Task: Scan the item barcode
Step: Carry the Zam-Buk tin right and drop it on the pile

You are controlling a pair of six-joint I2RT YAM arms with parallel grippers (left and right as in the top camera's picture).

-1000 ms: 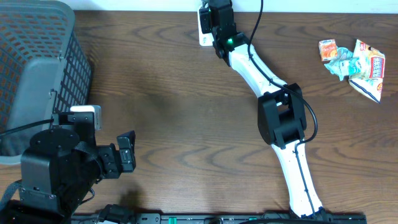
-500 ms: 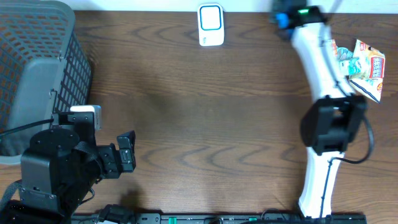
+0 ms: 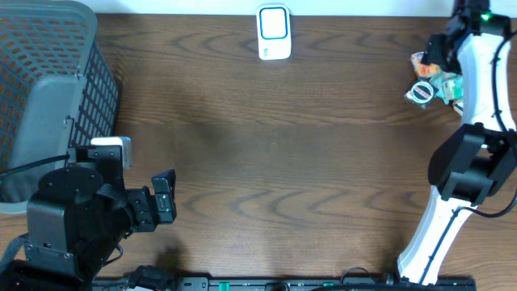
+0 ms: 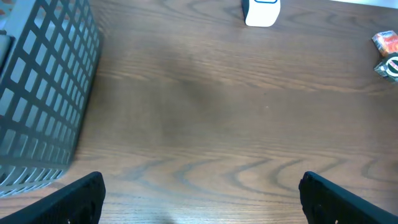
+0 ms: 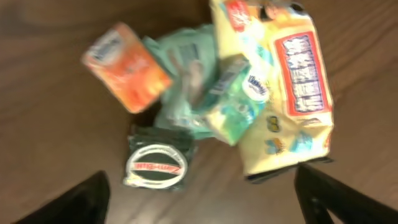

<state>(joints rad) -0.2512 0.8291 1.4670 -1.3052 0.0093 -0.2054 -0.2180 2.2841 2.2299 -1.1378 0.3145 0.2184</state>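
The white barcode scanner (image 3: pixel 274 32) stands at the table's far edge, also seen in the left wrist view (image 4: pixel 261 11). At the far right a dark green packet with a round white-ringed label (image 5: pixel 155 163) lies flat beside an orange packet (image 5: pixel 126 67), a teal wrapper (image 5: pixel 186 93) and a yellow packet (image 5: pixel 292 87). My right gripper (image 5: pixel 205 202) hovers open above this pile with nothing between its fingers. In the overhead view the right gripper (image 3: pixel 437 50) is over the pile, with the dark green packet (image 3: pixel 420 93) just left of the arm. My left gripper (image 3: pixel 166 198) is open and empty.
A grey mesh basket (image 3: pixel 48 56) fills the left side, next to the left arm. The right arm's white links (image 3: pixel 477 89) cover part of the pile. The left wrist view shows the basket wall (image 4: pixel 37 93) and bare wooden table (image 4: pixel 205 124).
The right arm swung from the scanner to the far-right pile. Its jaws opened, and the dark green packet now lies on the table by the pile. The left arm has not moved.
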